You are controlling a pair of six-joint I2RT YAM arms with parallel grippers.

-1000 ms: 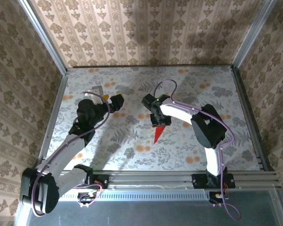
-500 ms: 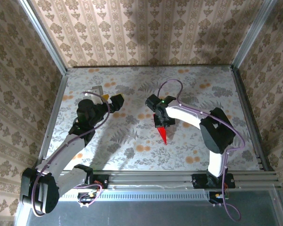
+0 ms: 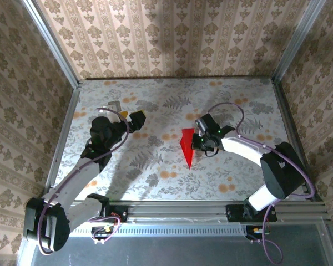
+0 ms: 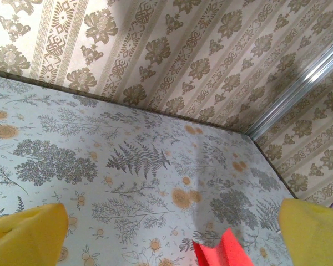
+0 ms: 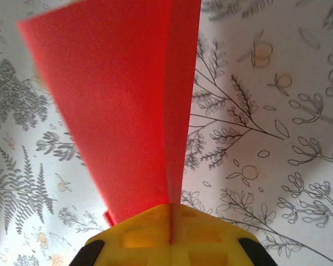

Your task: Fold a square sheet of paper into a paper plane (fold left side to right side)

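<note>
One paper plane (image 3: pixel 187 146), seemingly aloft, clamped in right pincer (image 3: pixel 196 142).

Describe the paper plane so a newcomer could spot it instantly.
On the floral table, look mid-table at the right gripper, shut. The paper plane it pinches is a narrow dart, tip toward the arm bases; nothing else is bright red.

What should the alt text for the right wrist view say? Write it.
The right gripper, yellow-fingered, is shut on the red paper plane, whose folded layers fan out up the frame above the floral-patterned table.
</note>
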